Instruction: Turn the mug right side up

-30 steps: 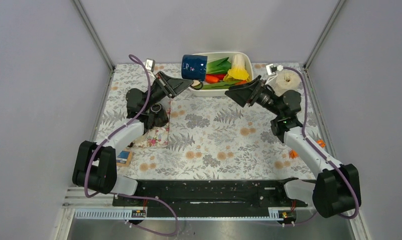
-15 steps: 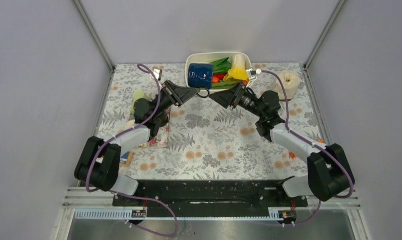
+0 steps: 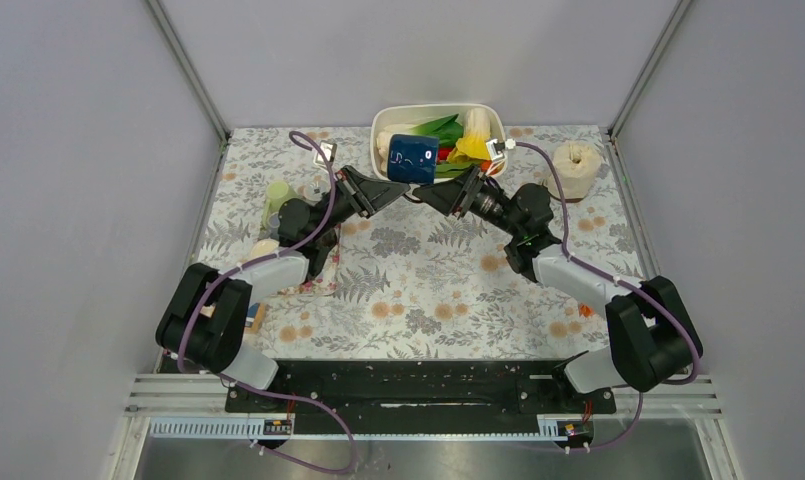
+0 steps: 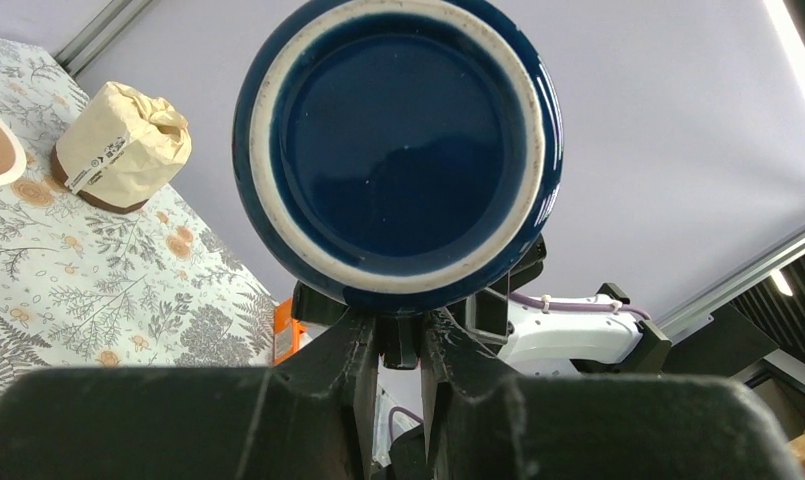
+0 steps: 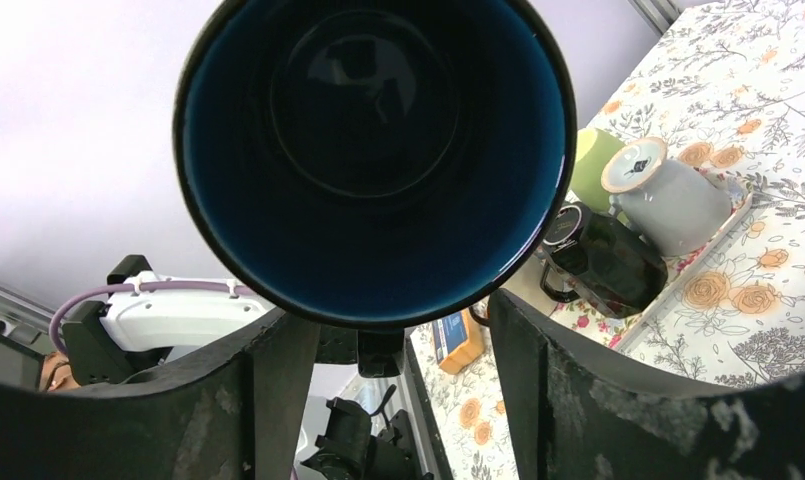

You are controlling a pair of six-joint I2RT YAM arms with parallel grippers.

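Mug [image 3: 412, 158] held sideways above the worktop [image 3: 428, 280]: left pincer [image 4: 400, 340] clamped on its handle, mouth facing the right pincer [image 5: 393, 335], whose jaws stand apart.

Plain lilac-grey walls [image 3: 398, 50] on three sides; aluminium corner posts [image 3: 190, 72]; floral tablecloth [image 3: 428, 290]; even, soft light.

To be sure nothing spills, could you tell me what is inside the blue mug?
The right wrist view looks straight into the blue mug: only its glossy dark-blue wall and bottom show, with nothing in it. No part of the inside is covered.
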